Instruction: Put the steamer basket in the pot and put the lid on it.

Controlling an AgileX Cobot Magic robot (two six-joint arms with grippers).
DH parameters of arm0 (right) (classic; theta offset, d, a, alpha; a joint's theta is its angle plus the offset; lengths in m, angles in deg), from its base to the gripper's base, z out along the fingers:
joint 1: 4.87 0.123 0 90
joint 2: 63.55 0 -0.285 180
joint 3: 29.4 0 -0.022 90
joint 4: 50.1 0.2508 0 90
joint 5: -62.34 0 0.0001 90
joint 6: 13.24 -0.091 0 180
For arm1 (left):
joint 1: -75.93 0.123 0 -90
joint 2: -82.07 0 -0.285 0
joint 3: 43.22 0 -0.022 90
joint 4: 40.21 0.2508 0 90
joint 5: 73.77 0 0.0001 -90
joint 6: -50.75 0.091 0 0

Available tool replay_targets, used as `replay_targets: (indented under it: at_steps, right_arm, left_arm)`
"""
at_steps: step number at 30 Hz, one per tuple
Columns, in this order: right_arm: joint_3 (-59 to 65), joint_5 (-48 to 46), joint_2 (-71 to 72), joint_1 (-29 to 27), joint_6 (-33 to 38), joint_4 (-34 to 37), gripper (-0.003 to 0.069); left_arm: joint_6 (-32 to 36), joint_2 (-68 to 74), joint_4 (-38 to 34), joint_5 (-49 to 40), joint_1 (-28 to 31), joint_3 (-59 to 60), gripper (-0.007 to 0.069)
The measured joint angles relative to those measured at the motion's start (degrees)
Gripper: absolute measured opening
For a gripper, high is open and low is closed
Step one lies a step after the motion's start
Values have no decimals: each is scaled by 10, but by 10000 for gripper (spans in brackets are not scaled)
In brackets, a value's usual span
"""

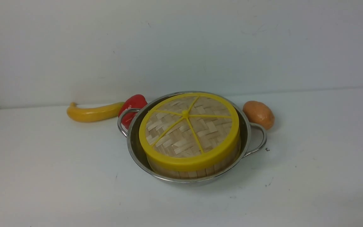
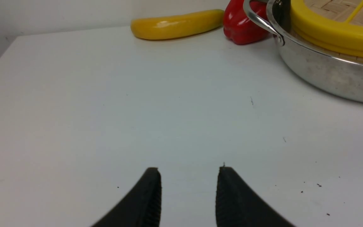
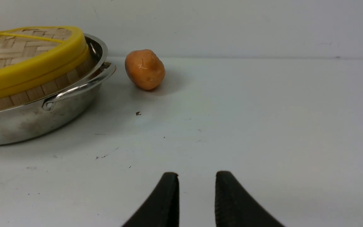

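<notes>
Pot (image 1: 137,148) on white table (image 1: 43,176)

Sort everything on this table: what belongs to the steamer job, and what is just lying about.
Part of the job:
pot
steamer basket, sitting inside the pot
lid, on top of the basket

Just lying about:
yellow banana, beyond the pot's left handle
red pepper, behind that handle
brown potato, by the pot's right handle

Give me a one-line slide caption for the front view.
Lid seated on steamer basket inside the pot, flanked by banana, red pepper and potato.
</notes>
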Motion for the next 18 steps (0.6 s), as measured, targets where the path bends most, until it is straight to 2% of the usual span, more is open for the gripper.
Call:
replay_targets:
  at_steps: [18]
  right_arm:
    - [0,0,0,0,0,0,170]
  left_arm:
    - [0,0,0,0,0,0,239]
